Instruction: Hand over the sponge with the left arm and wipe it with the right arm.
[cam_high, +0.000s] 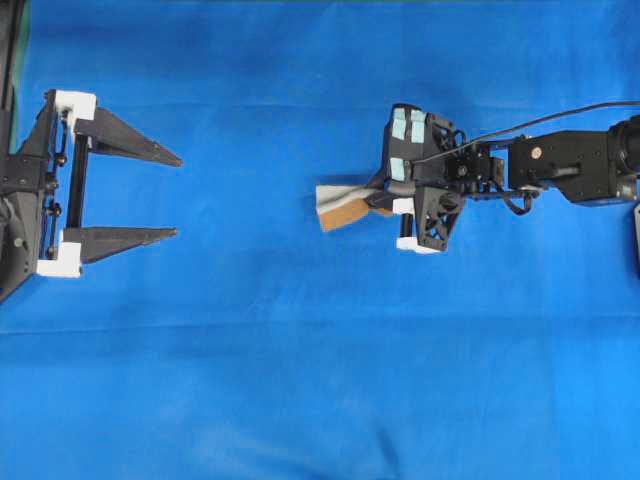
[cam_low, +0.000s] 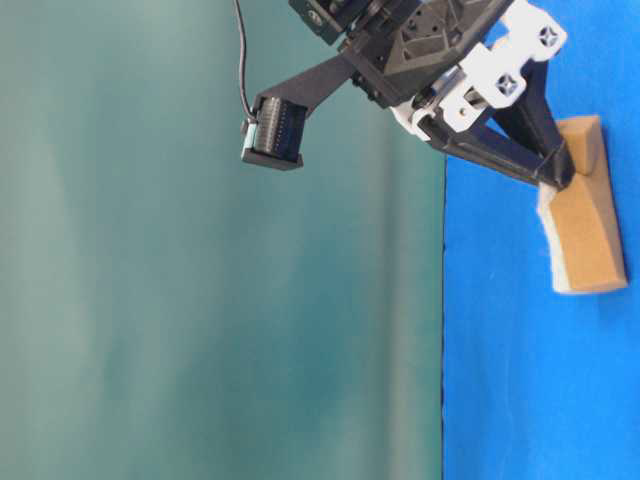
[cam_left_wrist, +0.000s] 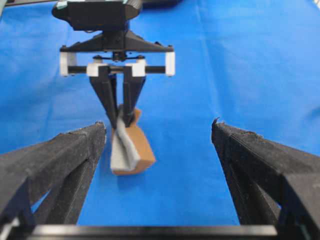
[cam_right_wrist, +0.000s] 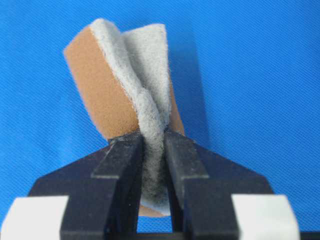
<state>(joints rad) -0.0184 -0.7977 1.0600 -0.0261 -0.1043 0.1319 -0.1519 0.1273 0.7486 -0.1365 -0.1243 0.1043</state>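
— Blue cloth (cam_high: 300, 380) covers the whole table, with a few soft creases near the bottom of the overhead view. Where is the sponge (cam_high: 345, 205)?

— On the cloth, in the right gripper (cam_high: 385, 200). Its two black fingers (cam_right_wrist: 122, 170) are pressed in on the pad, so it folds lengthwise: the grey fuzzy face creases inward between them and the orange-brown layer bulges out on both sides. That is clearest in the right wrist view.

— How much of it sticks out?

— Most of it. From overhead the sponge juts leftward past the fingertips, toward the middle of the table. In the table-level view it rests on the cloth at the fingertips with its brown side facing the camera.

— And the right arm (cam_high: 570, 165) itself?

— It reaches in from the right edge, with a thin black cable (cam_high: 560, 115) arching over it. Pale green square patches (cam_high: 408, 128) sit on the gripper housing, and white blocks (cam_high: 415, 245) sit at the ends of its rail.

— What about the left gripper (cam_high: 175, 195)?

— Spread wide, with nothing between the fingers. It sits at the left edge of the overhead view, pointing right, well apart from the sponge. Its wrist camera looks between its own two tips straight at the right gripper, which faces it with the folded sponge resting on the cloth between its fingers.

— Any contact between the two grippers?

— None; blue cloth lies between them.
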